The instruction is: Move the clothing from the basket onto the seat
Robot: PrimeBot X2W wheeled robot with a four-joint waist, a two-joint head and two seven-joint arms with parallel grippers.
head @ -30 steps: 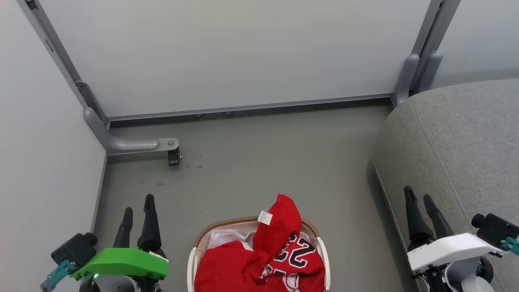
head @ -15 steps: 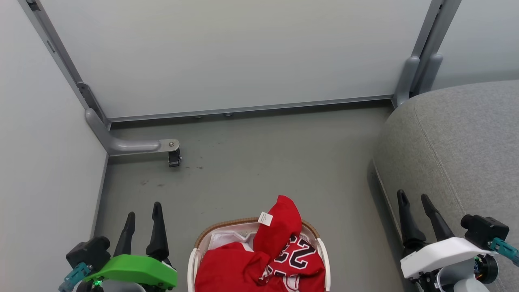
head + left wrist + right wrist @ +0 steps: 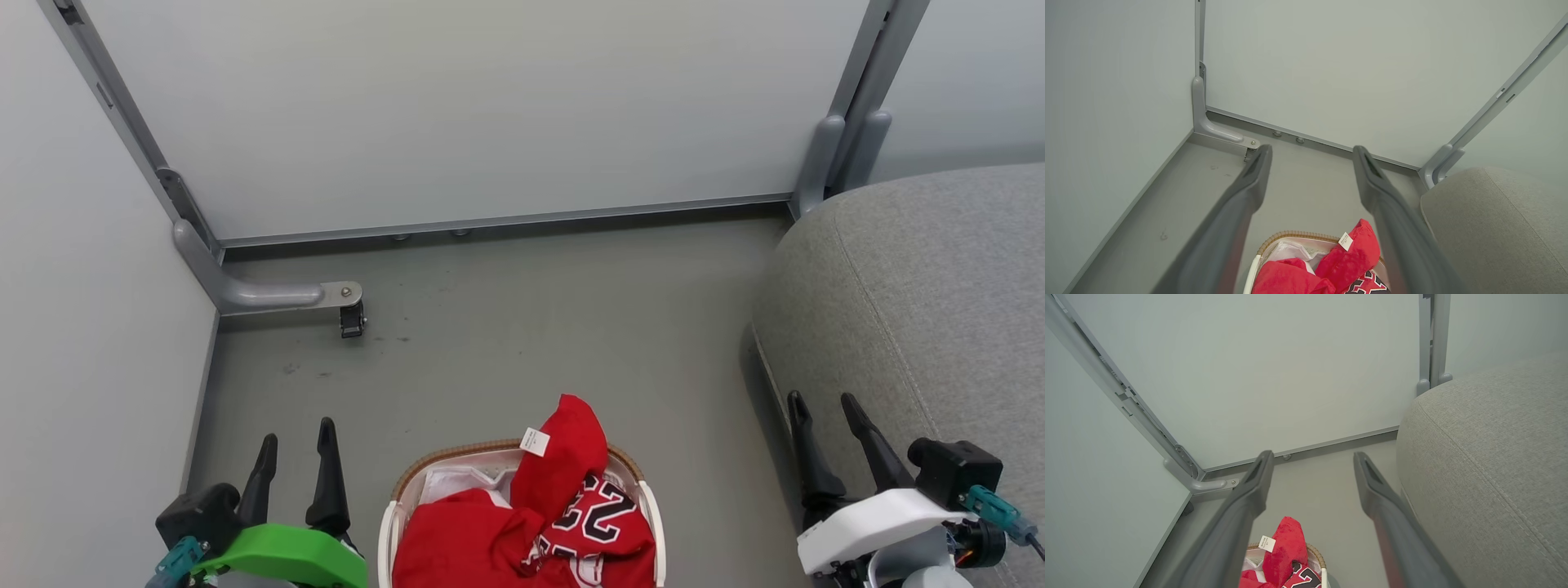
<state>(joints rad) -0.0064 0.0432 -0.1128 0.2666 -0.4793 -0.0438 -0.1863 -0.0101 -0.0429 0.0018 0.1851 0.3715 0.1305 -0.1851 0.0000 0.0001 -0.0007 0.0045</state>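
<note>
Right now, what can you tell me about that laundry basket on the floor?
The basket is an oval tub of white plastic with a brown woven rim, lined with white cloth. It stands upright on the grey floor, its near part cut off by the head view's bottom edge. Red clothing is heaped inside, one fold rising above the far rim. The grey seat lies to its right, apart from it. The left hand and right hand flank it without touching.

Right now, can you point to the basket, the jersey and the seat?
Basket (image 3: pixel 384 543): head view, on its white left wall.
Jersey (image 3: pixel 600 510): head view, on the black "23".
Seat (image 3: pixel 939 310): head view, on its grey top.
</note>
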